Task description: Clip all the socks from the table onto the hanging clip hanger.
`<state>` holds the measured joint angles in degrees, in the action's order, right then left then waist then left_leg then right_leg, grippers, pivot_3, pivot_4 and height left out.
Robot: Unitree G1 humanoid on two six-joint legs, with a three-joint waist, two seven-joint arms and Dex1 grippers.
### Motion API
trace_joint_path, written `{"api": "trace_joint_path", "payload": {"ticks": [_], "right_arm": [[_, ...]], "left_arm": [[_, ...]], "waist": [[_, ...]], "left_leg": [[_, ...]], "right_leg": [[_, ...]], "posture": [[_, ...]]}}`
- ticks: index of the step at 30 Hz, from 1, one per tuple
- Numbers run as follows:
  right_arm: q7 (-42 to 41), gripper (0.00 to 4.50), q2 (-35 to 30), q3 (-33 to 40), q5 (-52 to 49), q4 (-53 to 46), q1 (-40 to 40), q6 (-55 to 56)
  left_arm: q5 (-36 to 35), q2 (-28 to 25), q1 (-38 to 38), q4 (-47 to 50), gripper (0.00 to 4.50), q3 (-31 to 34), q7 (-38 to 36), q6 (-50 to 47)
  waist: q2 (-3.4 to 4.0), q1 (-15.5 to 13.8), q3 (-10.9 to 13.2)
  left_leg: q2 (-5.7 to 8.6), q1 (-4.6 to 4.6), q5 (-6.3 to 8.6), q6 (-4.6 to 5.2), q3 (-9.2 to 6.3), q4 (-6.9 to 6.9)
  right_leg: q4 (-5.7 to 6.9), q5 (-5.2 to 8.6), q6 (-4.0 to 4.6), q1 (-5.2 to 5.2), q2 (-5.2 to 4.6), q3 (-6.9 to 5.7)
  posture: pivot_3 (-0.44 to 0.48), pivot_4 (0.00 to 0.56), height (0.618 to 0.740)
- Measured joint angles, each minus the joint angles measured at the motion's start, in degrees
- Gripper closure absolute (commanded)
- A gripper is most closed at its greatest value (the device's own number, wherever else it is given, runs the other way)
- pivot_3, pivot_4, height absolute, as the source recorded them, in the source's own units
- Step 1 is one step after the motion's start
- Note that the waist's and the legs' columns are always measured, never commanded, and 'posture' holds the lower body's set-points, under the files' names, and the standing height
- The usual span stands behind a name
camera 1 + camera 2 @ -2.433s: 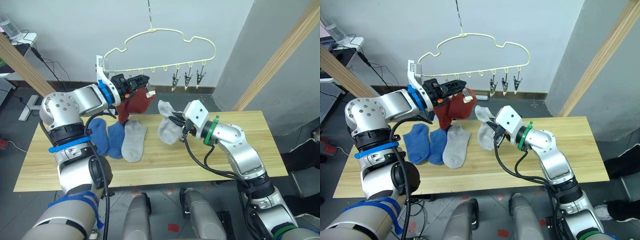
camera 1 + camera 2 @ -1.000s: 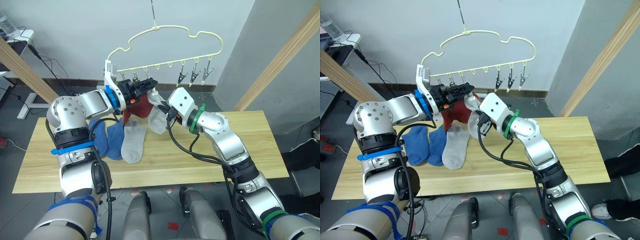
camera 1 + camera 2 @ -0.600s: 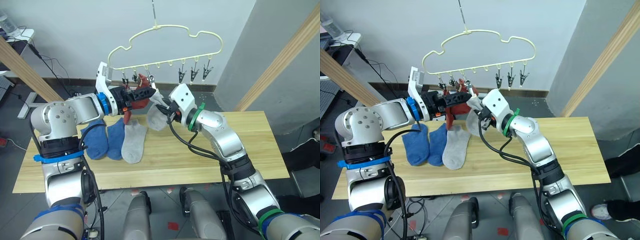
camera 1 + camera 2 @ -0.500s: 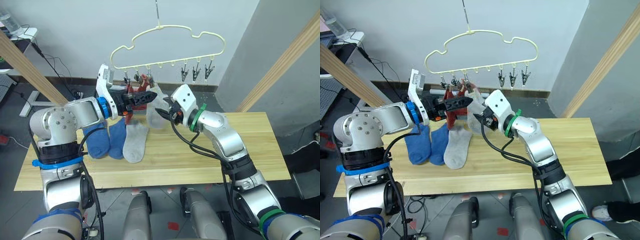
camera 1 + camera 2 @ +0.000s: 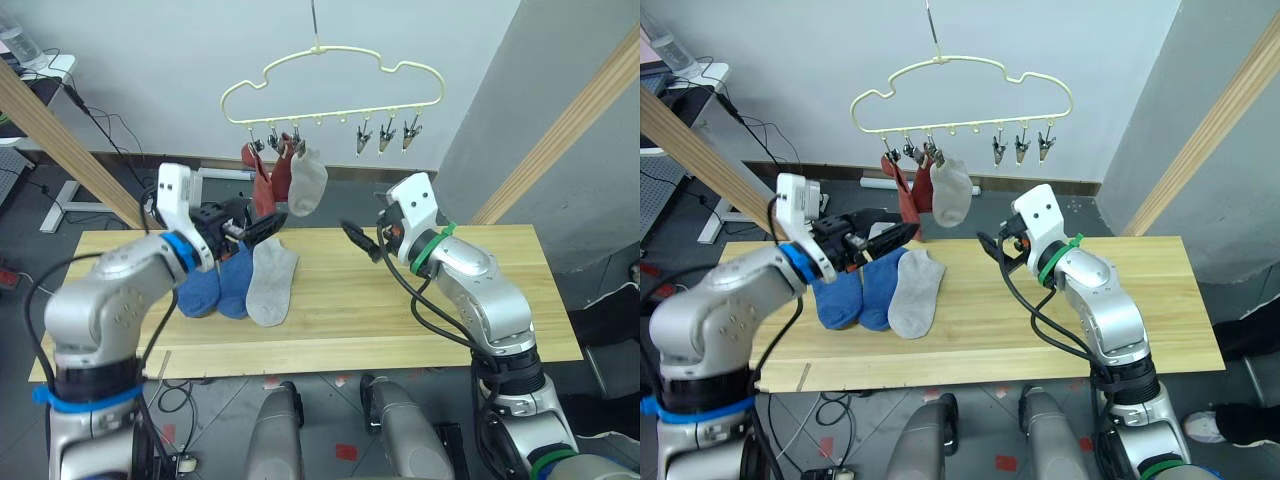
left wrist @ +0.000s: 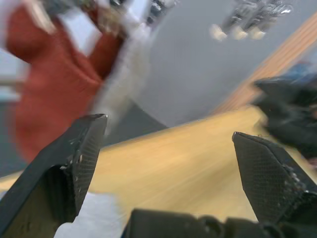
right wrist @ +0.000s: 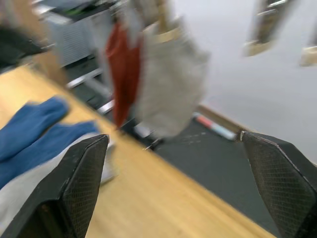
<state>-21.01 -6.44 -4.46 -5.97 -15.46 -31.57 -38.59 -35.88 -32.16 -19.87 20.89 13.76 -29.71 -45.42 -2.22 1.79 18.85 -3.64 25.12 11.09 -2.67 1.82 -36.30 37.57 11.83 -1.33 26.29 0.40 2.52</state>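
Note:
The pale-yellow clip hanger (image 5: pixel 330 75) hangs above the table's (image 5: pixel 420 325) far edge. Two rust-red socks (image 5: pixel 262 185) and a light grey sock (image 5: pixel 308 182) are pinned to its three left clips. The three right clips (image 5: pixel 385 140) carry nothing. Two blue socks (image 5: pixel 205 290) and a grey sock (image 5: pixel 270 280) lie side by side on the table's left part. My left gripper (image 5: pixel 258 222) is open and empty, just above the blue socks and below the hung ones. My right gripper (image 5: pixel 358 240) hovers open and empty over the table's middle, right of the hung grey sock (image 7: pixel 171 94).
Slanted wooden poles (image 5: pixel 55 135) (image 5: pixel 560 130) rise at the far left and far right behind the table. Bare wood spreads over the table's right half (image 5: pixel 500 300). Cables and a stand (image 5: pixel 70 205) lie on the floor beyond the left end.
Both grippers have opened and drawn back from the hanger. The grey sock left their grip and now hangs from the clips.

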Motion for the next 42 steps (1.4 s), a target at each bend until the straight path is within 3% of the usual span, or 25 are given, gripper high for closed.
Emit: {"api": "trace_joint_path", "payload": {"ticks": [11, 14, 18, 37, 42], "right_arm": [[7.9, 0.03, 4.9, 1.0, 0.3, 3.6, -3.5, 4.1], [10.9, 0.58, 6.6, 1.5, 0.7, 6.7, -6.0, 7.7], [13.0, 1.99, 6.9, 1.6, 1.5, 10.4, -7.9, 10.8], [16.3, 1.99, 7.7, 2.6, 2.4, 17.5, -12.6, 17.2], [16.4, 1.99, 10.7, 3.3, 0.4, 19.2, -14.6, 17.5]], "left_arm": [[-1.0, 0.8, 4.6, 1.6, 0.0, 0.5, -15.1, 19.8], [0.9, 0.9, 6.3, 1.2, 0.0, 0.2, -15.9, 23.6], [1.3, 1.1, 6.6, 0.9, 0.0, 0.1, -14.6, 24.6], [2.1, 2.2, 5.0, -0.4, 0.0, -1.0, -11.5, 25.7], [2.1, 2.2, 4.2, -0.4, 0.0, -1.3, -11.2, 25.7]], "waist": [[-0.02, -0.3, 0.0], [-0.02, -0.1, 0.0], [-0.02, -0.2, 0.0], [-0.02, -0.3, 0.0], [-0.02, -0.3, 0.0]], "left_leg": [[-0.01, 0.17, -0.02, 0.02, -0.08, -0.02], [-0.02, 0.18, -0.01, 0.02, -0.07, -0.01], [-0.02, 0.21, -0.02, 0.03, -0.1, -0.01], [-0.04, 0.22, -0.02, 0.03, -0.12, -0.01], [-0.04, 0.21, -0.02, 0.04, -0.12, -0.02]], "right_leg": [[-0.13, 0.0, 0.01, 0.06, 0.04, -0.12], [-0.13, 0.0, 0.01, 0.07, 0.06, -0.1], [-0.14, 0.0, 0.01, 0.07, 0.05, -0.14], [-0.13, -0.01, 0.01, 0.06, 0.06, -0.17], [-0.08, -0.01, 0.02, 0.07, 0.06, -0.16]], "posture": [[0.039, 0.279, 0.74], [0.042, 0.284, 0.74], [0.044, 0.284, 0.74], [0.052, 0.286, 0.74], [0.055, 0.288, 0.74]]}}
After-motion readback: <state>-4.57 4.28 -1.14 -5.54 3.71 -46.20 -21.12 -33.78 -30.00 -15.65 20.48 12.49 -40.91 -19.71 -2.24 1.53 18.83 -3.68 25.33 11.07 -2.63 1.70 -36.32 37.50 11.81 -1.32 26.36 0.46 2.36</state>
